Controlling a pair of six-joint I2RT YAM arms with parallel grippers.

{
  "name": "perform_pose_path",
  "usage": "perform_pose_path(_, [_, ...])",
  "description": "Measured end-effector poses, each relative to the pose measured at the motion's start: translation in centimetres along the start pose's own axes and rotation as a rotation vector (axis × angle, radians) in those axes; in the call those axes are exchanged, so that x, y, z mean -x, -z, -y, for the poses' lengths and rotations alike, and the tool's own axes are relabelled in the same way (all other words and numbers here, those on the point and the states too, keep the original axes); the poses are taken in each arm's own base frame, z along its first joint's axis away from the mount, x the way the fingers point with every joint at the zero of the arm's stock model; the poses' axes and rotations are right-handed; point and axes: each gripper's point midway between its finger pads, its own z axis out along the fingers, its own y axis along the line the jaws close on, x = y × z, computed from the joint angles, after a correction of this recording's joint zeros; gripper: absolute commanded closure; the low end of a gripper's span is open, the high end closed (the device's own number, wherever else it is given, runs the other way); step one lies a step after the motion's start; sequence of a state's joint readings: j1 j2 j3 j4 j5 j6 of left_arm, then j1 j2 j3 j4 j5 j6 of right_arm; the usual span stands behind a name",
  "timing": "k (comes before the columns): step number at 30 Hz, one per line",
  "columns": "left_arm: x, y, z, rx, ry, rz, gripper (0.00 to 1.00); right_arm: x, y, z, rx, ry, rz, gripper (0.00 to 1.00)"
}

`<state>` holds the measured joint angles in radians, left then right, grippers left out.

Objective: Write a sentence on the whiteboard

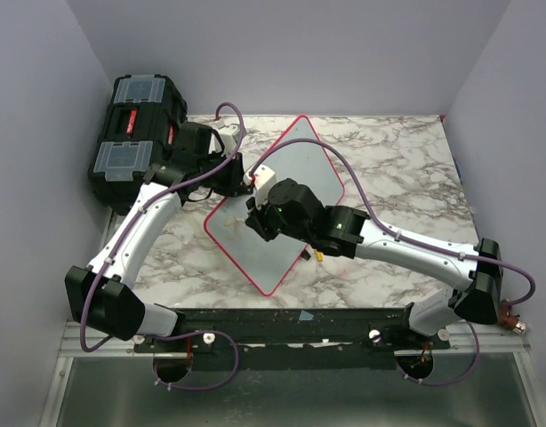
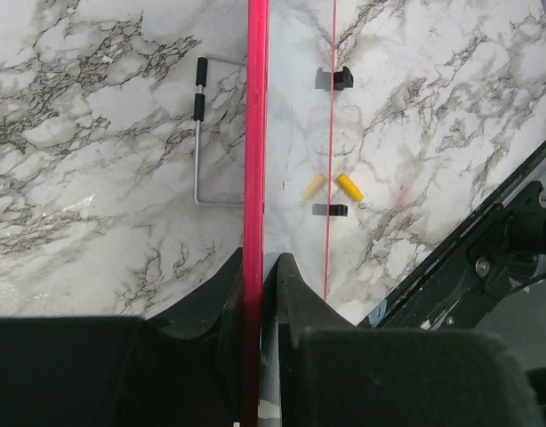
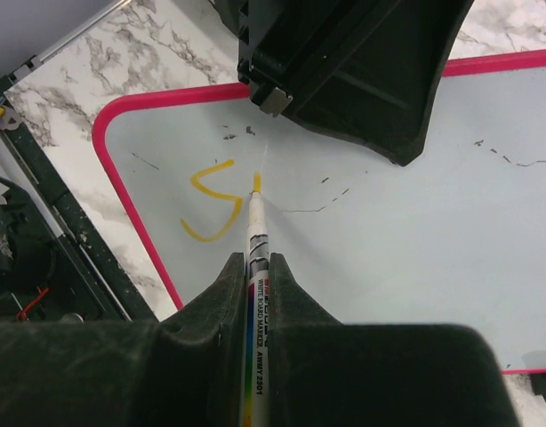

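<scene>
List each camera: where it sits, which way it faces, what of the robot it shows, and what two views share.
Top external: above and behind the bases, looking down at the marble table; both arms show, left gripper and right gripper over the whiteboard.
Left wrist: on the left wrist, looking along its fingers, shut on the whiteboard's pink frame.
Right wrist: on the right wrist, looking along its fingers, shut on a marker, tip at the sentence's yellow strokes.
Shared: both wrist views show the pink frame.

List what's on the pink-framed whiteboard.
A yellow S-shaped stroke, faint dark marks, and the tip of a white marker in the right gripper. The left gripper, clamping the frame, covers part.
</scene>
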<state>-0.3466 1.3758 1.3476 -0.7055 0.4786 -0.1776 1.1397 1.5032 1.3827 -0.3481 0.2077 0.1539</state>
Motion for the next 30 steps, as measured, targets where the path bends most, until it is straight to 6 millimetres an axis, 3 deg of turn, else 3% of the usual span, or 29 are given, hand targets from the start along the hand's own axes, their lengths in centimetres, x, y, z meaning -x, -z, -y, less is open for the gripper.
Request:
perform_pose_path(16, [-0.1,-0.1,-0.4,0.005,0.005,0.008,1.00,2.1,-0.6,1.1,-0.082,0.002,0.040,0.99])
perform_pose_path(24, [0.0,-0.1,-0.4,0.008,0.008,0.009,1.00,1.8,-0.6,1.6,-0.108,0.000,0.037,0.99])
perform_pose_path(30, [0.1,-0.1,-0.4,0.012,0.008,0.006,1.00,0.2,-0.3,1.9,-0.114,0.001,0.003,0.99])
